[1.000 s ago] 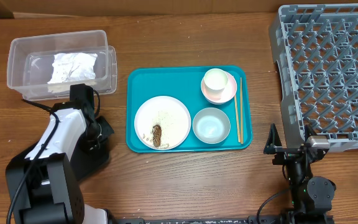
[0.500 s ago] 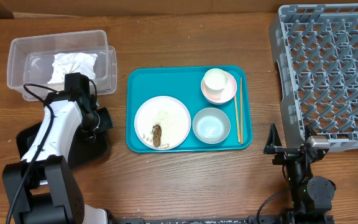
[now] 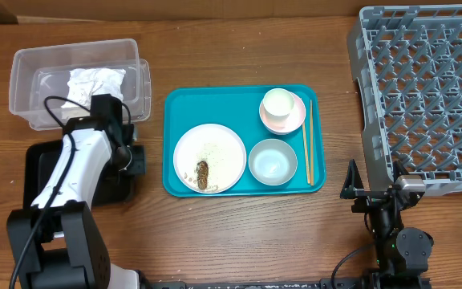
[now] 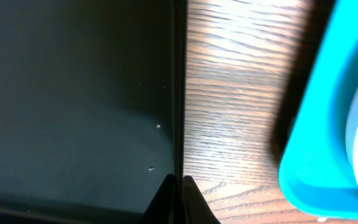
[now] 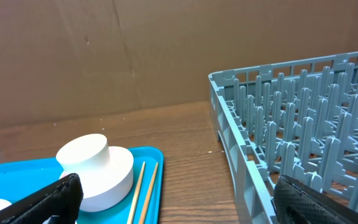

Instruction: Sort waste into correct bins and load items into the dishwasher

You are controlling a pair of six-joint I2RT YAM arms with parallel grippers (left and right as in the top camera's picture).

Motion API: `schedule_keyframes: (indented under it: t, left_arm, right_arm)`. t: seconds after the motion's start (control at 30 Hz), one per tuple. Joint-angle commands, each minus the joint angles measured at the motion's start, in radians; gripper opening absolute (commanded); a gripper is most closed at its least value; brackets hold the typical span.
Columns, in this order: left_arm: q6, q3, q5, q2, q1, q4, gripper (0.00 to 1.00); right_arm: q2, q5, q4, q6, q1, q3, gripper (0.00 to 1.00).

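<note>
- Clamping the black tray [image 3: 37,164] by its rim on the side facing the teal tray [image 3: 175,104], the left jaws are pinched together above the bench [image 3: 239,233].
- The crumpled napkin [image 3: 96,86] lies in the clear tub [image 3: 22,80], the only waste seen sorted.
- Rice [image 3: 211,152] and a brown lump [image 3: 202,172] sit on the white plate [image 3: 227,140]; no red wrapper shows.
- Plate, bowl [image 3: 273,161], cup [image 3: 278,104] on its saucer [image 3: 297,118] and chopsticks [image 3: 307,144] lie on the teal tray; the grey dish rack [image 3: 423,88] holds nothing.
- The right jaws stand wide apart, empty.
</note>
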Motion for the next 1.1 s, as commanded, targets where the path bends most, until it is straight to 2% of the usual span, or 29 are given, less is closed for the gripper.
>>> schedule_keyframes:
  t: [0.0,0.1,0.33,0.53,0.73,1.07]
  left_arm:
    - [0.155,0.018,-0.015,-0.013,-0.028,-0.004,0.04]
    - [0.197,0.018,-0.039,-0.013,-0.043,-0.003,0.04]
    - [0.184,0.018,-0.066,-0.013,-0.046,-0.011,0.04]
    - [0.016,0.018,-0.180,-0.013,-0.045,-0.014,0.04]
    - [-0.114,0.018,-0.188,-0.013,-0.045,-0.006,0.04]
    - [-0.113,0.018,-0.185,-0.013,-0.045,-0.034,0.04]
  right_arm:
    - [-0.008,0.009,0.005,-0.003,-0.002,-0.010,1.00]
    - [-0.008,0.009,0.005,-0.003,-0.002,-0.010,1.00]
    - [-0.008,0.009,0.005,-0.003,-0.002,-0.010,1.00]
    - [-0.008,0.009,0.005,-0.003,-0.002,-0.010,1.00]
    - [-0.008,0.009,0.005,-0.003,-0.002,-0.010,1.00]
    - [-0.008,0.009,0.005,-0.003,-0.002,-0.010,1.00]
